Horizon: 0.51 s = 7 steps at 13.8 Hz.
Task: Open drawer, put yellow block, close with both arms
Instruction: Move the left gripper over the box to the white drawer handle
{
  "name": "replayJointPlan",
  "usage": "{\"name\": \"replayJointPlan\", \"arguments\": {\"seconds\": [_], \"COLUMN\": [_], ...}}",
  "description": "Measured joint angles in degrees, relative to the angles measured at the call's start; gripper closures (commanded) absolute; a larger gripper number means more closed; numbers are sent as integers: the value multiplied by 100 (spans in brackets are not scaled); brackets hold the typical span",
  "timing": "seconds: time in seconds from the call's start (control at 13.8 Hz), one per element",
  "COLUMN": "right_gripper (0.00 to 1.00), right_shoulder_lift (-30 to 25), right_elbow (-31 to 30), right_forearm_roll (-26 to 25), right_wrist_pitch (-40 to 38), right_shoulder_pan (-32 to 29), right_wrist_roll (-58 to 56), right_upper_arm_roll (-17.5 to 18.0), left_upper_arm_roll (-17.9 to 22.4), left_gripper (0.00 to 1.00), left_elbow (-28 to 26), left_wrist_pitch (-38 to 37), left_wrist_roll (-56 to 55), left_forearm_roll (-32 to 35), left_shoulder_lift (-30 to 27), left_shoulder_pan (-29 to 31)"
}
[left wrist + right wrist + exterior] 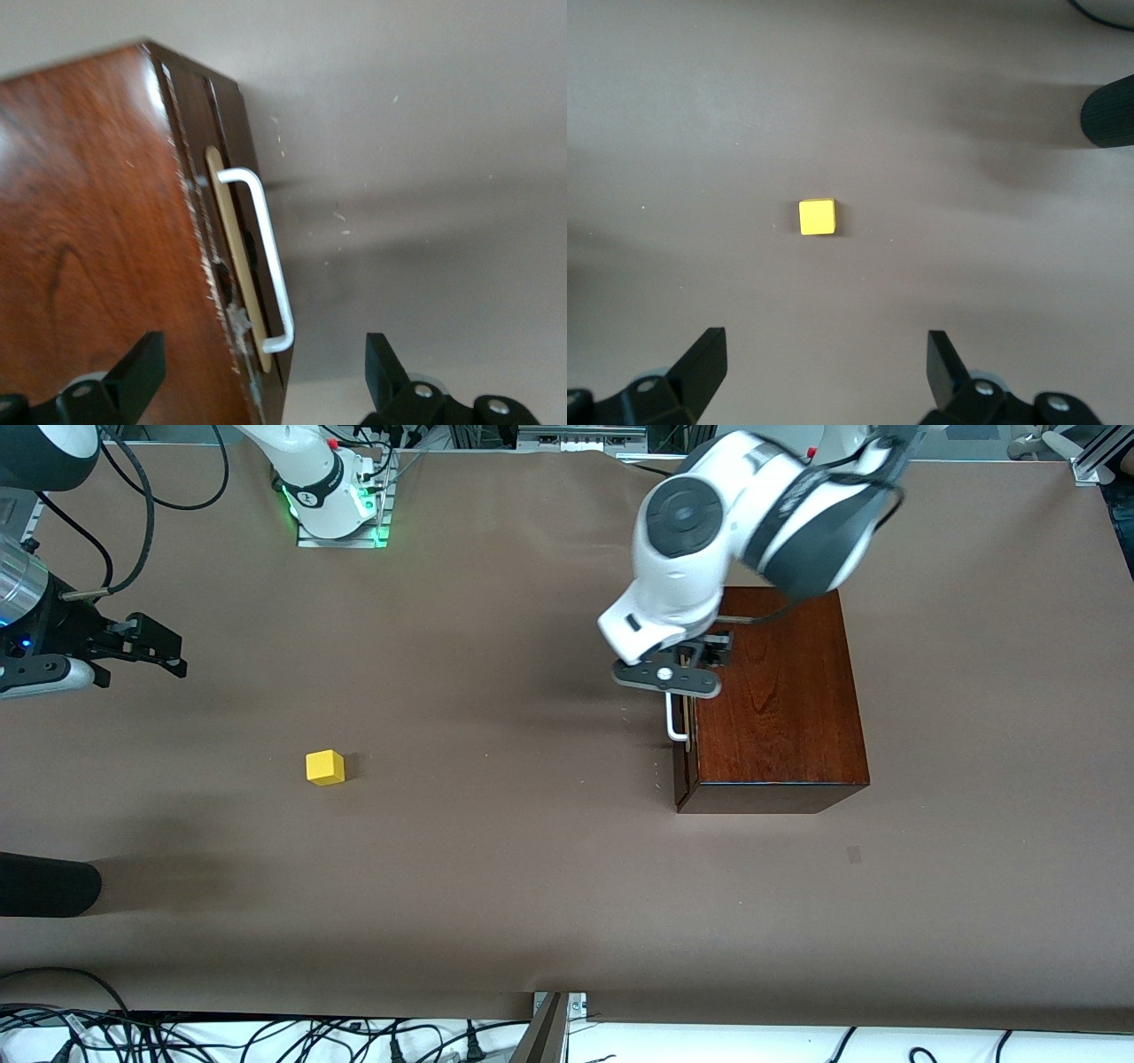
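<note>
My left hand (261, 376), fingers spread, hovers over the white bar handle (264, 257) of the shut drawer (232, 257) in the glossy reddish-brown wooden box (780, 700), toward the left arm's end of the tabletop (532, 886). My right hand (824, 372), spread and empty, waits above the small matte yellow block (325, 767) on smooth brown covering.

Bright yellow block (325, 767), glossy reddish-brown box (780, 700), white handle (266, 261), perhaps grey-brown table (496, 850)

A glossy, reddish-brown wooden box (780, 691) shows swirling grain and chipped edges by its smooth white bar handle (264, 257). The small yellow cube (325, 767) looks matt on the brown matt table covering (496, 868).
</note>
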Motion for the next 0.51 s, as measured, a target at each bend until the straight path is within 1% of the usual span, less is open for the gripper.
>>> {"name": "replayJointPlan", "arguments": {"seconds": [0.15,0.29,0.51], "right_gripper": [0,0,0], "right_shoulder_lift": [0,0,0], "right_elbow": [0,0,0], "right_forearm_roll": [0,0,0], "right_wrist_pitch": [0,0,0], "right_shoulder_pan": [0,0,0], "right_wrist_roll": [0,0,0], "right_upper_arm_roll": [-1,-2,-2], "left_upper_arm_roll": [4,9,8], "left_gripper": [0,0,0], "left_elbow": [-19,-22,-25], "left_wrist_pitch": [-57,-60,-58], "left_wrist_roll": [-174,-300,-767], "left_forearm_roll": [31,242,363], "left_shoulder_lift": [205,397,623], "left_shoulder_pan": [-50,-51,-154]}}
